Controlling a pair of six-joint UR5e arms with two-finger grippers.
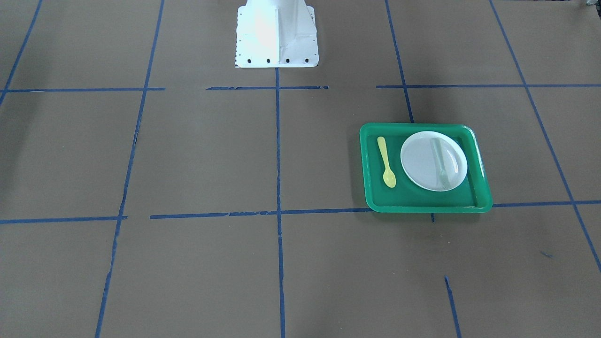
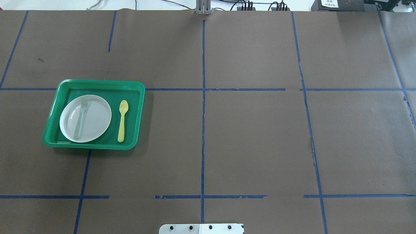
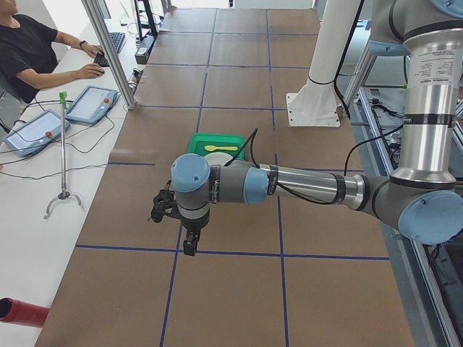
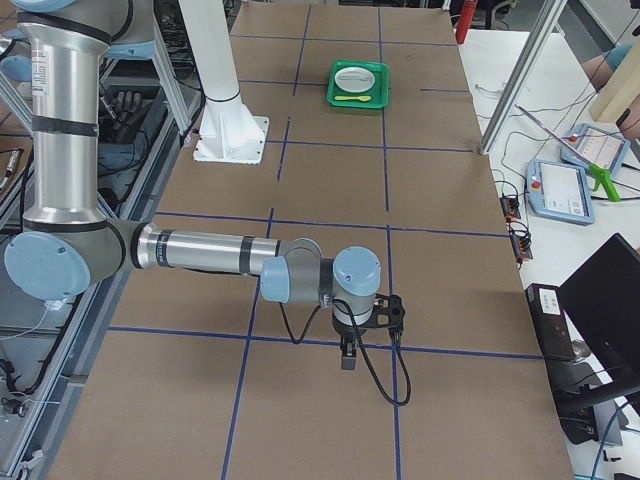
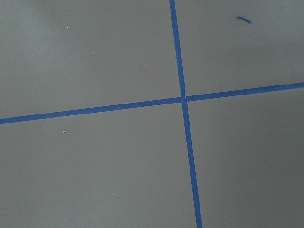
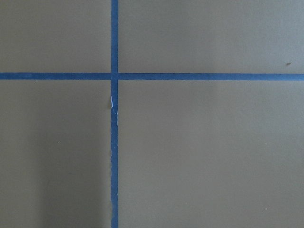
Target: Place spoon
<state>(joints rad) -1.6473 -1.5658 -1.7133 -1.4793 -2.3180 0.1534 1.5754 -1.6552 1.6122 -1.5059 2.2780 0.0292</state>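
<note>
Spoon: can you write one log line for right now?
spoon: in green tray, beside white plate, not held | fork: on plate

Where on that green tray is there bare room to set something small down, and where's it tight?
Roomiest: on the plate, between the fork and the rim toward the spoon. Only thin strips of tray floor separate spoon from plate and spoon from tray wall. Past that wall, bare table runs to the central tape line.

The silver-grey left arm (image 3: 311, 188) with pale blue joint caps stretches its forearm out level, its black 2-finger left gripper (image 3: 189, 244) pointing straight down. The matching right arm (image 4: 200, 250) is posed likewise, with the right gripper (image 4: 347, 358) pointing downward. Both grippers' fingers are wide open.
</note>
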